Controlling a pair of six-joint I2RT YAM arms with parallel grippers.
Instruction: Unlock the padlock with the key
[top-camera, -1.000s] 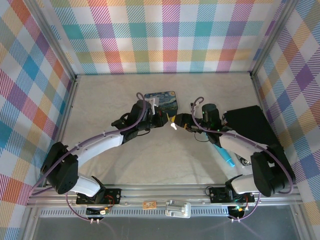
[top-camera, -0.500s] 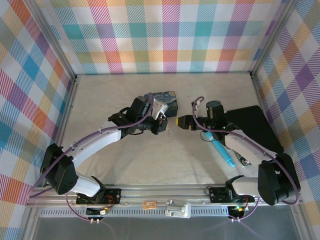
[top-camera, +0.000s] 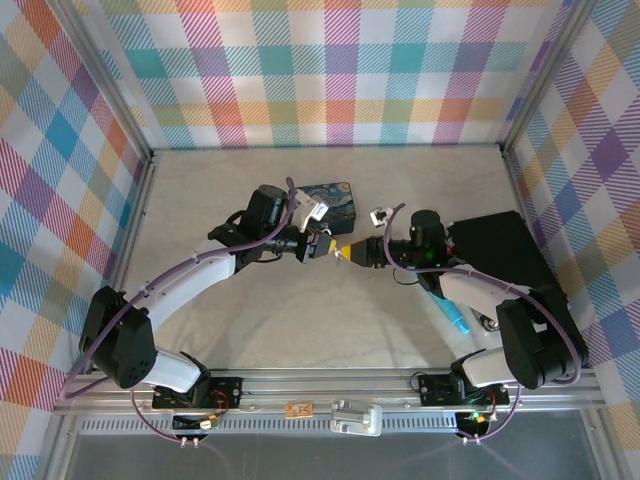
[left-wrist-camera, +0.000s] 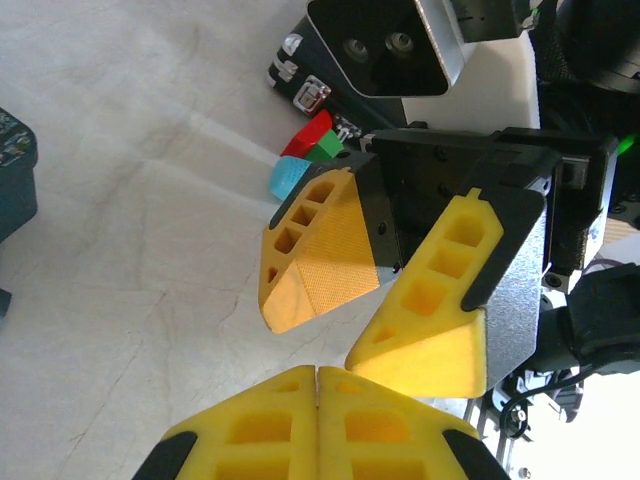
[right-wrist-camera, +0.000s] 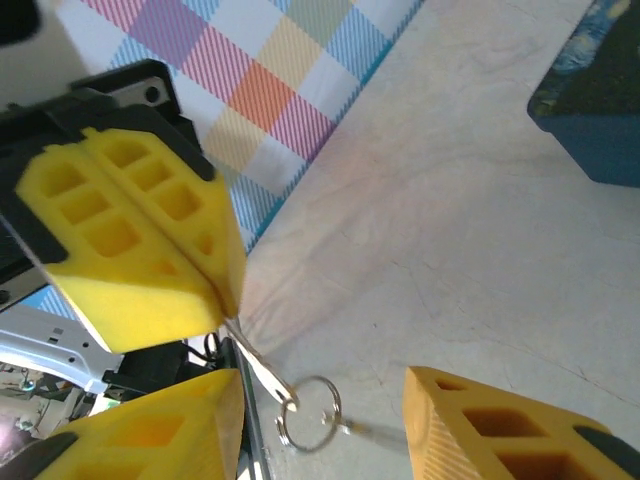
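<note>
left end effector (right-wrist-camera: 226, 300): closed, pinching key (right-wrist-camera: 258, 365) | key: shaft slants out toward right end effector (right-wrist-camera: 322, 380), ring (right-wrist-camera: 310, 420) dangling between its fingers | right: open, empty, tips almost meeting left's

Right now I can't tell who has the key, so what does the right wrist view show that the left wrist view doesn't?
Right wrist, not left wrist: the key with its ring, sticking out of the shut left gripper, and the plaid wall. Left wrist, not right wrist: the open right gripper seen from the side, at a slant, with its wrist camera above. Both: yellow fingers of each gripper, the blue painted tin and the pale table.
</note>
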